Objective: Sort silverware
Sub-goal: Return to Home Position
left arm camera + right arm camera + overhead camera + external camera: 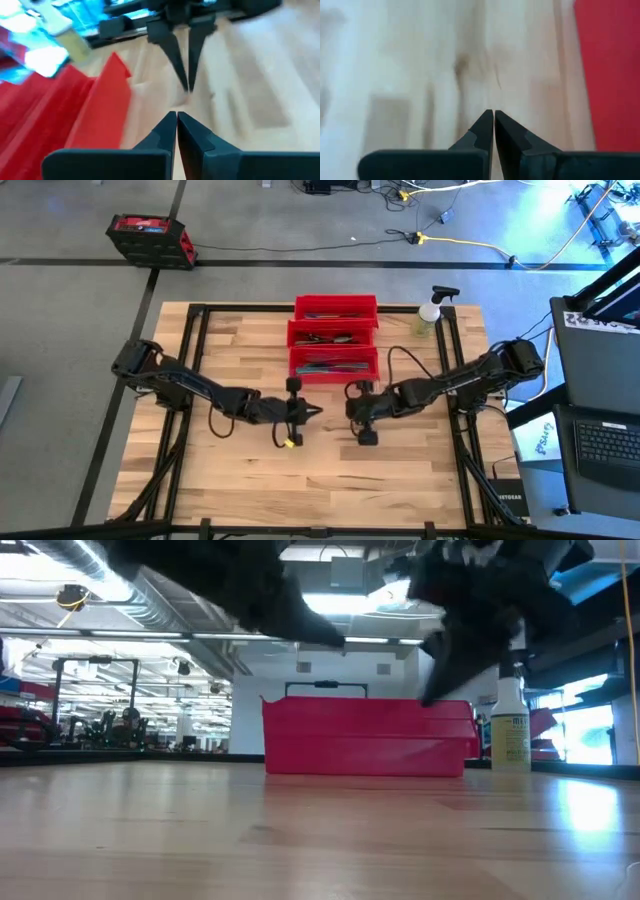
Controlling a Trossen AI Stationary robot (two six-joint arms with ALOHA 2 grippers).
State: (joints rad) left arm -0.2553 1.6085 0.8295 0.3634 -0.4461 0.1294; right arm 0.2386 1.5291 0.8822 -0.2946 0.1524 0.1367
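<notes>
The silverware [334, 337] lies in the three red bins [292, 332], so I think the job is done, and the left gripper [177, 114] and right gripper [493, 112] hang near the bins, tips pinched together, holding nothing.

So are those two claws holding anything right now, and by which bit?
Nothing is held. The left claw and the right claw are both shut, with nothing between them, above the wooden table.
</notes>
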